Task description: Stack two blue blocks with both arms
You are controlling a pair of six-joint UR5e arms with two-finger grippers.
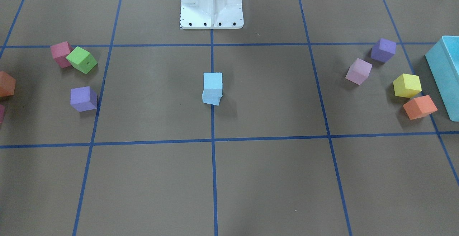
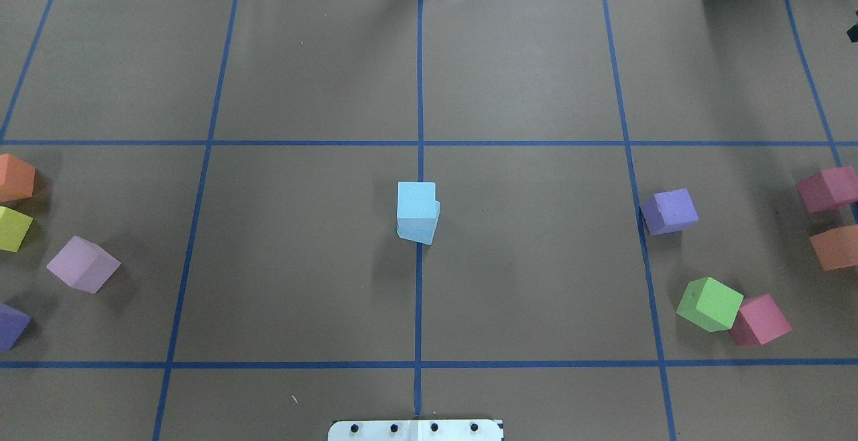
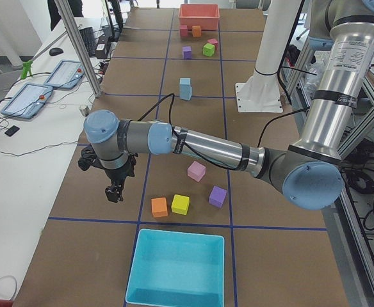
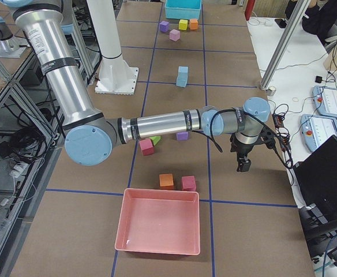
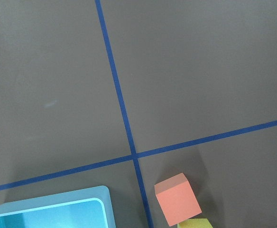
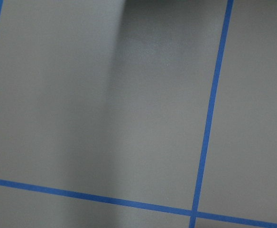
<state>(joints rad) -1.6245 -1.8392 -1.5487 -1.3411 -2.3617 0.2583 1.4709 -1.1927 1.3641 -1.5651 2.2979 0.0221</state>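
Note:
Two pale blue blocks stand stacked at the table's centre, the upper one (image 1: 212, 81) slightly offset on the lower one (image 1: 211, 97). The stack also shows from overhead (image 2: 416, 201) and in both side views (image 3: 186, 88) (image 4: 182, 76). No gripper touches it. My left gripper (image 3: 113, 192) hangs over the table's left end, far from the stack. My right gripper (image 4: 243, 166) hangs over the right end. Each shows only in a side view, so I cannot tell whether it is open or shut.
A turquoise bin (image 1: 444, 71) sits at my left end with orange (image 5: 177, 198), yellow (image 1: 407, 85), pink (image 1: 358, 71) and purple (image 1: 383, 50) cubes beside it. A red bin (image 4: 157, 228) sits at my right end near green (image 2: 709, 303), pink (image 2: 761, 320) and purple (image 2: 669, 212) cubes.

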